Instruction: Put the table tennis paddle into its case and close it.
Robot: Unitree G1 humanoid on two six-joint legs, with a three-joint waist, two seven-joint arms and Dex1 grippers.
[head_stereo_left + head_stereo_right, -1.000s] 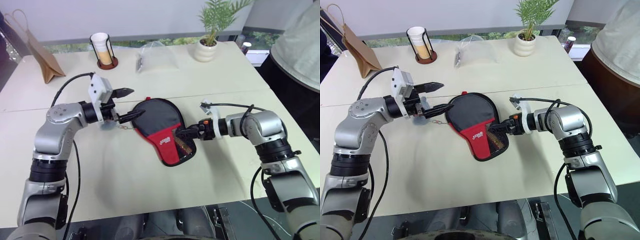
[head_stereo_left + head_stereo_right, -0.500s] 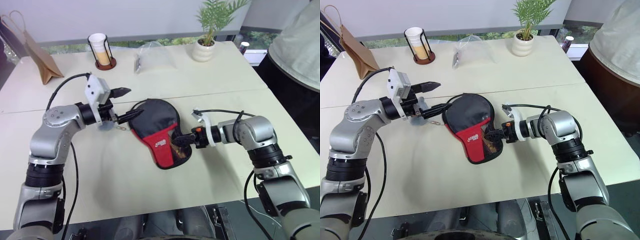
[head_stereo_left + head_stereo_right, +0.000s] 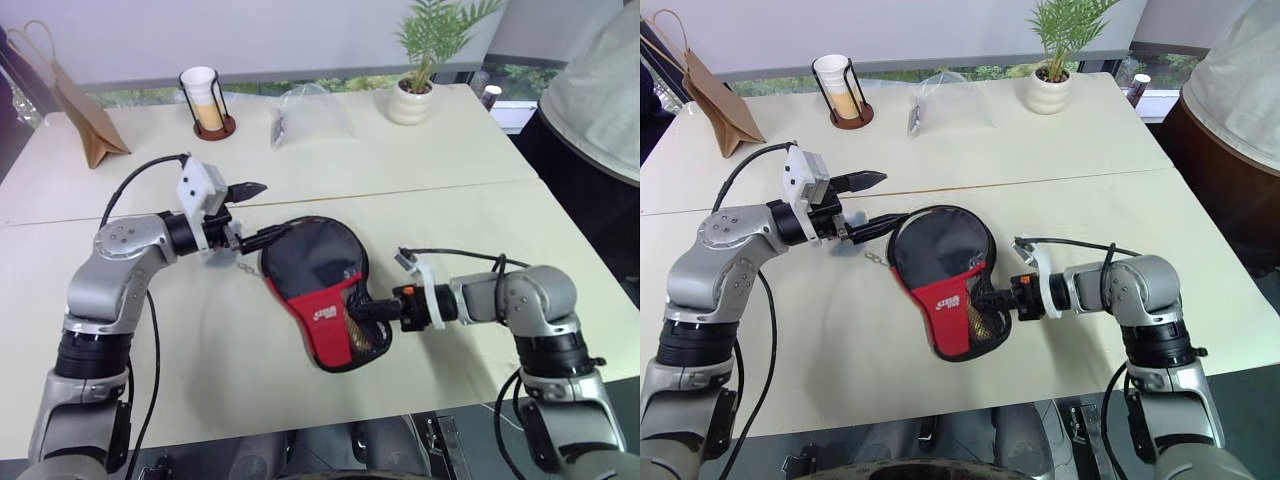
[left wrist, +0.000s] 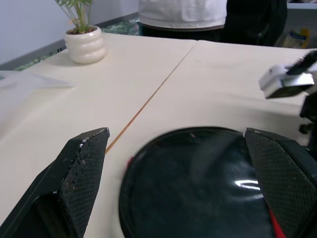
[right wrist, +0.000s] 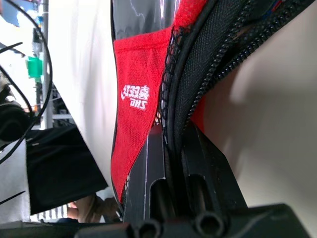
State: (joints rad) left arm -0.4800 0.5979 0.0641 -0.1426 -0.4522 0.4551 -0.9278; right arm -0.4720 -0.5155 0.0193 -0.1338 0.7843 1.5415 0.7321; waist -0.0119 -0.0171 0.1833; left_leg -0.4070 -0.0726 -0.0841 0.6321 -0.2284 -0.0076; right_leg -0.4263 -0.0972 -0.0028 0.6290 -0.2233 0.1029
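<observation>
While the head views show the right gripper at the case, its wrist view shows fingers clamped on the zipper edge; the left gripper stands apart at the case's far rim.

A: can anyone see the table tennis paddle? The case hides most of whatever's inside it.

B: nope, can't tell. The person at far right is cut off by the frame edge, and the brown paper bag at far left is clipped too.
</observation>
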